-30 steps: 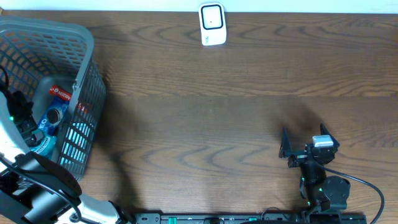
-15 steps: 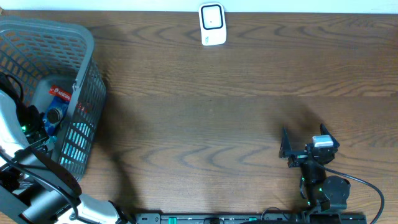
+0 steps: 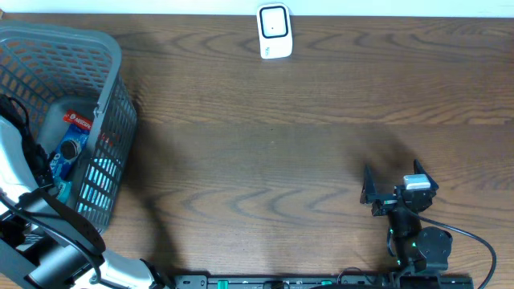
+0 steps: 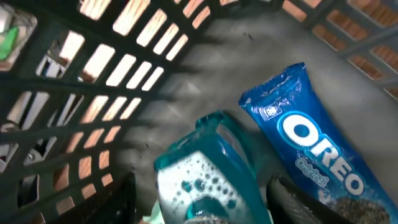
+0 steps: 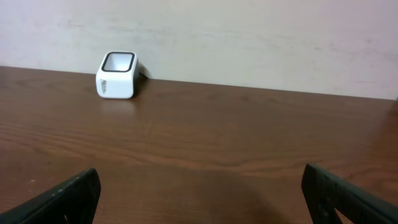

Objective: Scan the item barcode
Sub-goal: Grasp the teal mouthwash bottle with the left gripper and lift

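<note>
Straddling a teal bubble-printed pouch [image 4: 205,168] beside an Oreo pack [image 4: 305,143], left claw [image 4: 202,202] gapes; right claw [image 5: 205,196] gapes empty, far off across the table.

A brown wooden bench [image 3: 305,160] stood by a pale wall [image 5: 249,37]. A grey basket [image 3: 114,112] sat at its left end. Inside lay a blue cookie pack [image 4: 305,143] and a red pack [image 3: 78,118].

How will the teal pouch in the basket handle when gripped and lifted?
The teal pouch looks glossy and creased, so probably soft film that may dent and slip between the fingers. A film pack like that is likely light. Lying close beside the Oreo pack, it might nudge that when lifted.
</note>
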Tool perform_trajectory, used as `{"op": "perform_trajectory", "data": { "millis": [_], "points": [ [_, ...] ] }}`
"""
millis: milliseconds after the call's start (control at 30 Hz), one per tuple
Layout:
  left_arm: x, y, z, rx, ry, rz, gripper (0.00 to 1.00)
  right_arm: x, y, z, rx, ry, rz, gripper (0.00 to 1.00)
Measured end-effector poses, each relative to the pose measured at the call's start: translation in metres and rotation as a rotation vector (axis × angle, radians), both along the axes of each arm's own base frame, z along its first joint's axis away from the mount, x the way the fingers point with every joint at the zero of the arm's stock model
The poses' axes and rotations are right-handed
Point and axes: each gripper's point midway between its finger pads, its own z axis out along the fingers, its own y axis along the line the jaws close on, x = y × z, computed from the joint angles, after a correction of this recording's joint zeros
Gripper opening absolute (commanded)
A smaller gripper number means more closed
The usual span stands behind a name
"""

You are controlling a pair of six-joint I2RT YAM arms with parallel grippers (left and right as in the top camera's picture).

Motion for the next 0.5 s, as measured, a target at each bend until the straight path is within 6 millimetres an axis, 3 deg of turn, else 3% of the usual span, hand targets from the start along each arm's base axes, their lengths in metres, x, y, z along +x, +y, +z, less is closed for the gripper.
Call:
{"op": "perform_trajectory", "data": {
  "millis": [500],
  "points": [
    [-0.0017, 0.003, -0.0036, 0.018, 0.011, -0.002, 0.77, 0.0, 0.0, 0.0001, 0.0, 0.0, 0.0, 0.99]
  ]
}}
